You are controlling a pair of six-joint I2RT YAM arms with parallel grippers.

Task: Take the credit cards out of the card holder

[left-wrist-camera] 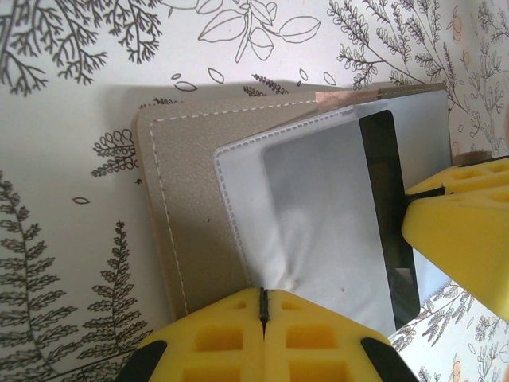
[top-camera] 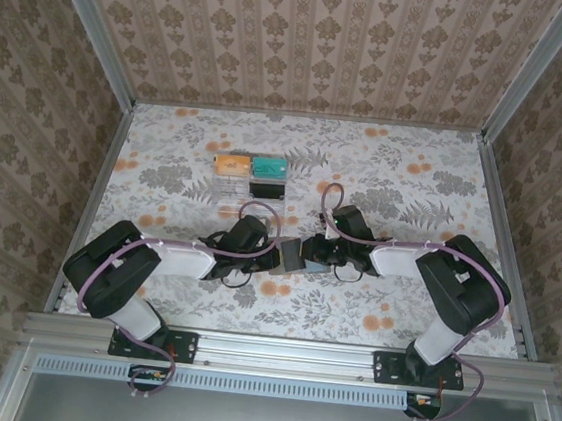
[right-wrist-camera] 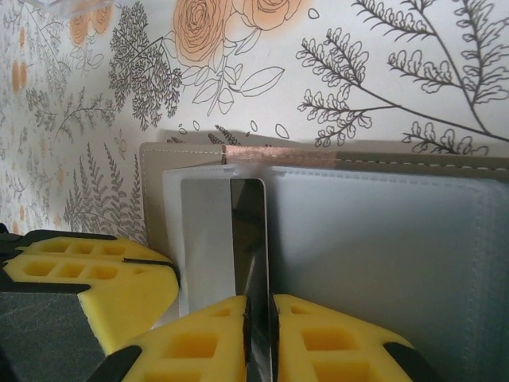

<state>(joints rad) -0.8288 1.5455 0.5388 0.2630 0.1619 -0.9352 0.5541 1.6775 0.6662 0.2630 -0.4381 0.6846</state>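
Grey wallet (left-wrist-camera: 183, 207) held by my closed left end effector (left-wrist-camera: 262, 318); right end effector (right-wrist-camera: 258, 326) is open around a card (right-wrist-camera: 248, 231), probably needing a straight outward pull.

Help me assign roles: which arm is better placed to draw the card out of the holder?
Right. The right gripper is open around the exposed edge of the credit card, ready to grip, while the left gripper pinches the card holder by its clear sleeve, bracing it.
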